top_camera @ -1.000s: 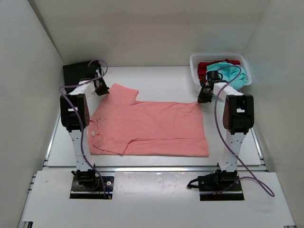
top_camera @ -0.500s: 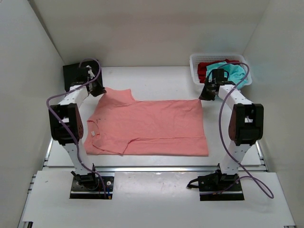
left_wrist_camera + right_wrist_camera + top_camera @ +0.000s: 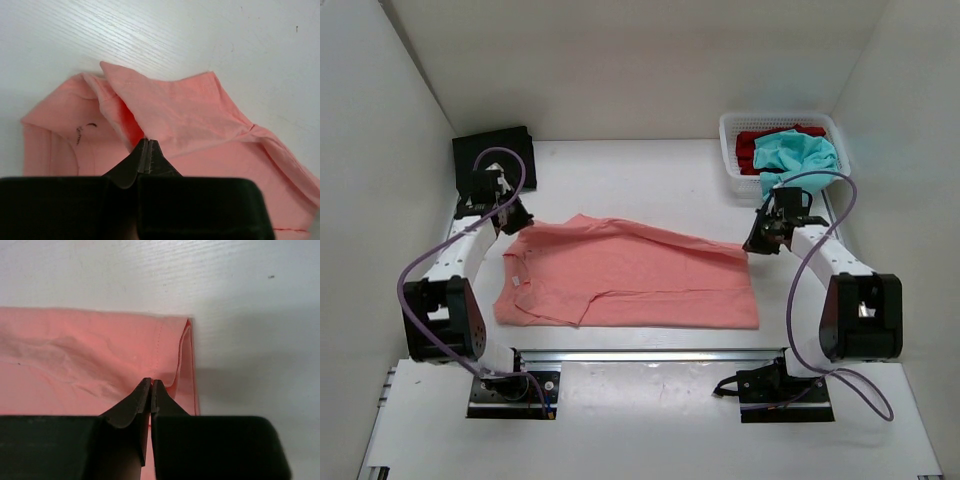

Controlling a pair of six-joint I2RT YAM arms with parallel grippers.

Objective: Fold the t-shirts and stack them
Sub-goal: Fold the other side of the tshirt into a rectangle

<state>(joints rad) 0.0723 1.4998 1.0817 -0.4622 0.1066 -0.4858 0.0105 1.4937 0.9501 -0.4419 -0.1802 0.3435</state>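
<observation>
We hold the pink shirt (image 3: 630,285), spread on the table (image 3: 650,180). Our left gripper (image 3: 148,145) pinches its far left corner, and our right gripper (image 3: 151,385) pinches its far right corner.

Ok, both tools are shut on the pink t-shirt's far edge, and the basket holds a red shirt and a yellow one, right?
Not yellow: the top view shows a teal t-shirt with the red t-shirt in the white mesh basket. The left tool and right tool are indeed shut on the far edge of the salmon-pink t-shirt.
</observation>
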